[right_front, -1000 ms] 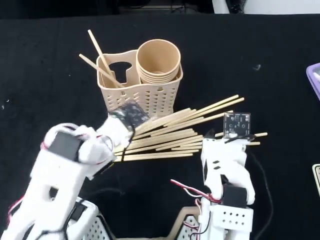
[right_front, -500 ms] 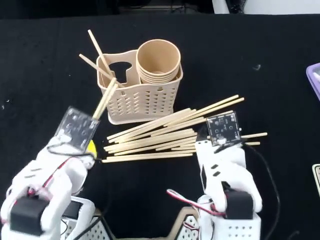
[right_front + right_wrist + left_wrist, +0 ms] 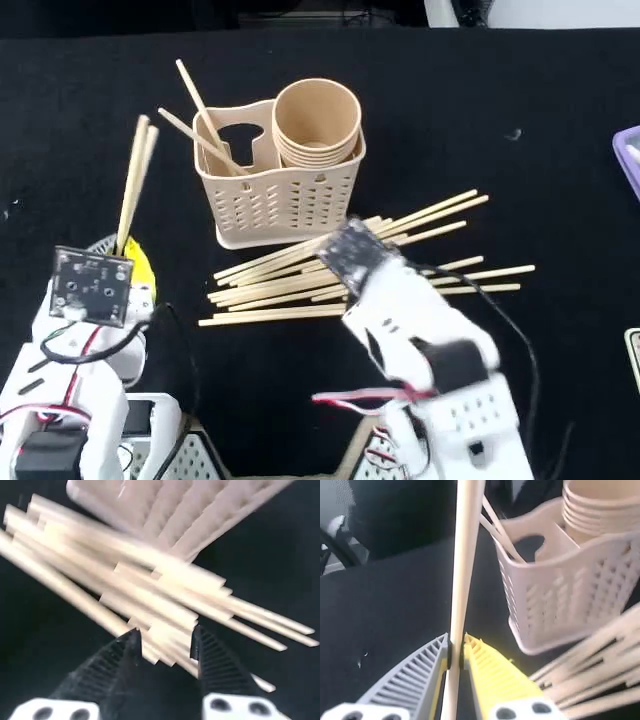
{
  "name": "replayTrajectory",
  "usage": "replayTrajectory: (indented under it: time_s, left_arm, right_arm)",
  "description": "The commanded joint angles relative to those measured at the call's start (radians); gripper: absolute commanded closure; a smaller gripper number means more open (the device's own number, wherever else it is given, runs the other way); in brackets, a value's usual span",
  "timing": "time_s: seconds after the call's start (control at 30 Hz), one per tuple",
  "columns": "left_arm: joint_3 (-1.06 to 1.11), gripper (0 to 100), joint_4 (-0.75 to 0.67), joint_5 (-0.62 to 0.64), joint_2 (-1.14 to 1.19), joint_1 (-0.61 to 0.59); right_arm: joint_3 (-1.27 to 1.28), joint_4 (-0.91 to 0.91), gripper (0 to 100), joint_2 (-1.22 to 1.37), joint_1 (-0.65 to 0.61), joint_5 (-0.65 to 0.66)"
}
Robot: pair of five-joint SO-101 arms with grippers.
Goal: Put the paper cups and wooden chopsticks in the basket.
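Lower left of the high view, your left end effector [image 3: 125,255] is clamped on a pair of chopsticks [image 3: 134,180] pointing up-frame; the basket [image 3: 285,205] holding the paper cups [image 3: 317,120] sits to their upper right, so I'd guess swing right. Left wrist view: jaws pinch the chopsticks, basket close beside. Right wrist view: right end effector [image 3: 165,647] spread open over the loose pile [image 3: 150,595].

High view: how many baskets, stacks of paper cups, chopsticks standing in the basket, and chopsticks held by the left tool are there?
Basket: 1
Stack of paper cups: 1
Standing chopsticks in the basket: 2
Held chopsticks in the left tool: 2
Total: 6
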Motion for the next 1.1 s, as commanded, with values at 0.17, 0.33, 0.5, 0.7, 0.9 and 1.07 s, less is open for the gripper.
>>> replayTrajectory:
  time_s: [0.17, 0.33, 0.5, 0.7, 0.9, 1.07]
  left_arm:
    - [-0.002, 97, -0.244, 0.038, 0.028, -0.012]
    - [-0.013, 97, -0.408, 0.064, 0.029, -0.013]
    - [-0.004, 97, -0.586, 0.388, 0.063, -0.008]
    - [-0.028, 97, -0.783, 0.611, 0.296, 0.024]
    - [-0.154, 97, -0.914, 0.614, 0.572, 0.148]
    - [-0.255, 97, -0.921, 0.609, 0.72, 0.272]
  right_arm:
    - [0.013, -0.098, 82.8, 0.18, -0.086, 0.204]
    - [0.151, -0.224, 82.8, 0.177, -0.1, 0.193]
    - [0.26, -0.428, 82.8, 0.177, -0.106, 0.074]
    - [0.3, -0.457, 82.8, 0.179, -0.104, 0.043]
    - [0.354, -0.52, 82.8, 0.179, -0.101, 0.043]
    - [0.355, -0.523, 82.8, 0.182, -0.101, 0.043]
